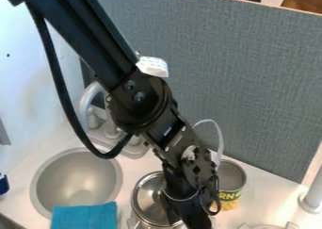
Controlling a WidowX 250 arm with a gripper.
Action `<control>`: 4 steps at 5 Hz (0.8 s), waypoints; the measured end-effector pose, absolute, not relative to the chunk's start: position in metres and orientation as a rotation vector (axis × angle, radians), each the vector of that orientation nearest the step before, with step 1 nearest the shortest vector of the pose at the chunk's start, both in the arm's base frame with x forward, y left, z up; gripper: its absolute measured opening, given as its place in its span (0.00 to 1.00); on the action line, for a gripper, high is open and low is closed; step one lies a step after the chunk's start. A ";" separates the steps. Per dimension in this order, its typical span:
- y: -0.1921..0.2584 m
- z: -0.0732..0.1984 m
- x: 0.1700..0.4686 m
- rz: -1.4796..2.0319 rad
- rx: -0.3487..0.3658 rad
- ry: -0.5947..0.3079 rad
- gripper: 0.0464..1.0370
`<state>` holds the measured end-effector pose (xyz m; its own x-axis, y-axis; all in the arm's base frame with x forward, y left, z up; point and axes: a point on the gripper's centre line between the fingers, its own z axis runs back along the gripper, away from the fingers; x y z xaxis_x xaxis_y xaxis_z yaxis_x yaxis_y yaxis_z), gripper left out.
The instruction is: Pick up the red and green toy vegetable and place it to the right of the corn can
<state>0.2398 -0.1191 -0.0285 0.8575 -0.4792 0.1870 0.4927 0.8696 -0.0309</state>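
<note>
One black tool (pixel 197 218), its grip impossible to tell, could, swinging sideways, topple the nearby green-yellow cylindrical metal can (pixel 230 195).

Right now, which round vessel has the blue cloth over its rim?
The round grey sink basin. Blue cloth laps it, not the silver lidded pot or yellow-and-green labelled can.

A blue-grey partition (pixel 252 82) stands beside a white wall (pixel 22 82).
</note>
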 end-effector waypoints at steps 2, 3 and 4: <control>-0.116 -0.043 0.235 -0.524 -0.065 -0.134 0.96; -0.124 -0.046 0.239 -0.545 -0.059 -0.143 0.96; -0.132 -0.054 0.245 -0.563 -0.059 -0.139 0.96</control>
<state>0.2449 -0.1320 -0.0535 0.8365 -0.5278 0.1470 0.5358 0.8442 -0.0175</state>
